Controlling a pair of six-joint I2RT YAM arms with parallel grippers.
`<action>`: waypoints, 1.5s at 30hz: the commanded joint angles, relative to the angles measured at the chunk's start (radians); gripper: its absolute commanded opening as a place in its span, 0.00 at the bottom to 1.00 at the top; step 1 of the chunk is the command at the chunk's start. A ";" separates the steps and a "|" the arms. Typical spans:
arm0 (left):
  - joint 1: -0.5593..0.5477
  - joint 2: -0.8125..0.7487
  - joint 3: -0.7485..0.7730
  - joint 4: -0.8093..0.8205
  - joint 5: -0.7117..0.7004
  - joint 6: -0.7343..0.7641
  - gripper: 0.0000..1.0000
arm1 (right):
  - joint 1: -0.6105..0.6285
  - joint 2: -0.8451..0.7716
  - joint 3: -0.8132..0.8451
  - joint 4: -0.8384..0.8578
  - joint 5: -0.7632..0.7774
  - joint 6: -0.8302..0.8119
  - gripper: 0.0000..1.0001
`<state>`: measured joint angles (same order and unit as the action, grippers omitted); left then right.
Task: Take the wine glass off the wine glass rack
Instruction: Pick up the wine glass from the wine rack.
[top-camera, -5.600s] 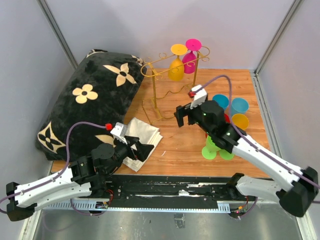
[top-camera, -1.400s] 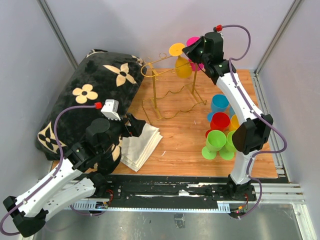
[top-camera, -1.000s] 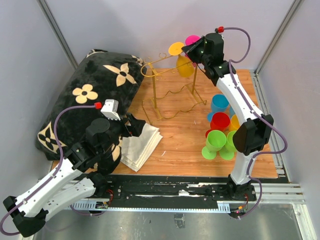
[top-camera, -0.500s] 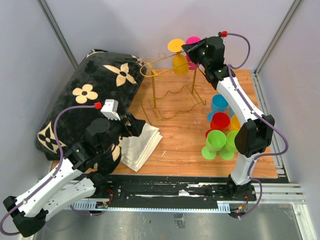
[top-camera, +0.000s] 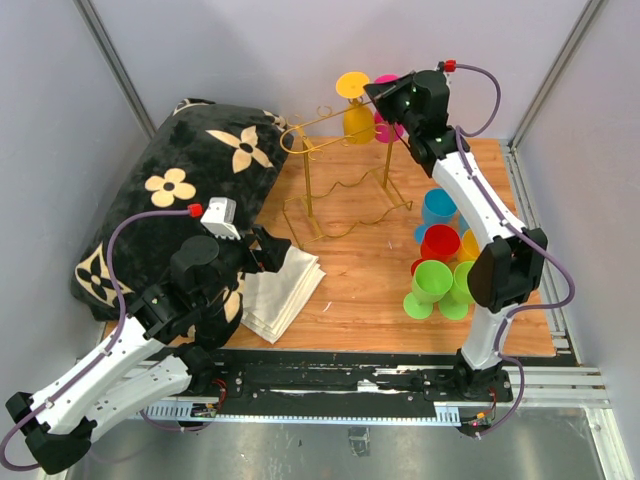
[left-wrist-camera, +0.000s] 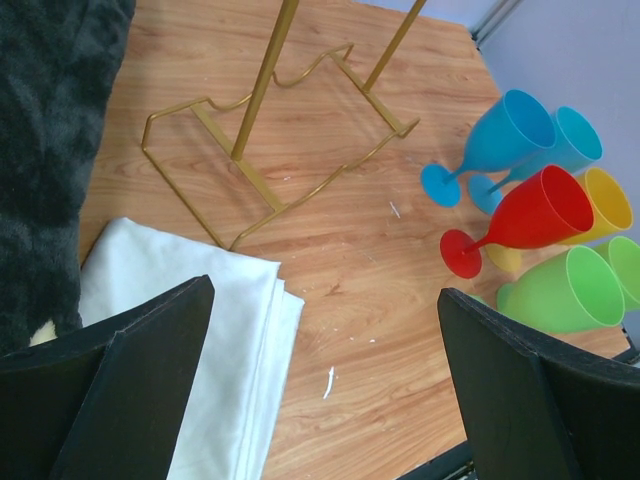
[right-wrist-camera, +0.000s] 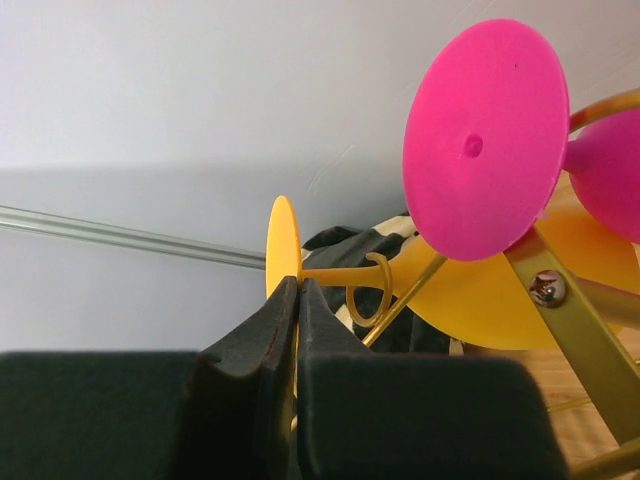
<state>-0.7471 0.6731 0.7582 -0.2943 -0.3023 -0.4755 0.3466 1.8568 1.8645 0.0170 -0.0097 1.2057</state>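
A yellow wine glass (top-camera: 358, 120) hangs upside down at the far end of the gold wire wine glass rack (top-camera: 308, 182), with a pink wine glass (top-camera: 386, 128) beside it. My right gripper (top-camera: 374, 93) is shut on the rim of the yellow glass's foot (right-wrist-camera: 283, 243), seen edge-on in the right wrist view. The yellow stem (right-wrist-camera: 338, 270) runs beside a curled hook (right-wrist-camera: 376, 292) of the rack. The pink foot (right-wrist-camera: 486, 140) fills the upper right there. My left gripper (left-wrist-camera: 325, 400) hangs open over the wood and a white cloth (left-wrist-camera: 190, 330), holding nothing.
A black flowered cushion (top-camera: 180, 200) lies at the left. Blue (left-wrist-camera: 500, 140), red (left-wrist-camera: 535, 212), yellow (left-wrist-camera: 606, 198) and green (left-wrist-camera: 560, 292) glasses lie clustered on the right of the wooden board (top-camera: 350, 280). The rack's base wire (left-wrist-camera: 215, 120) sits near the cloth.
My right gripper has drawn the yellow glass a little to the left and up in the top view, along the rack's top rail. The left arm has moved up a little.
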 joint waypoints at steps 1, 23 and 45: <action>0.012 0.003 0.038 0.007 -0.012 0.000 1.00 | 0.000 0.018 0.052 0.028 0.041 0.011 0.01; 0.012 0.012 0.043 0.005 -0.016 0.006 1.00 | 0.021 0.114 0.202 -0.041 0.050 -0.011 0.01; 0.011 0.019 0.041 0.014 -0.015 -0.010 1.00 | 0.067 0.164 0.249 -0.073 0.186 -0.012 0.01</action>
<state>-0.7471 0.7040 0.7689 -0.2939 -0.3023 -0.4774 0.3946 2.0125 2.0739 -0.0463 0.1448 1.2026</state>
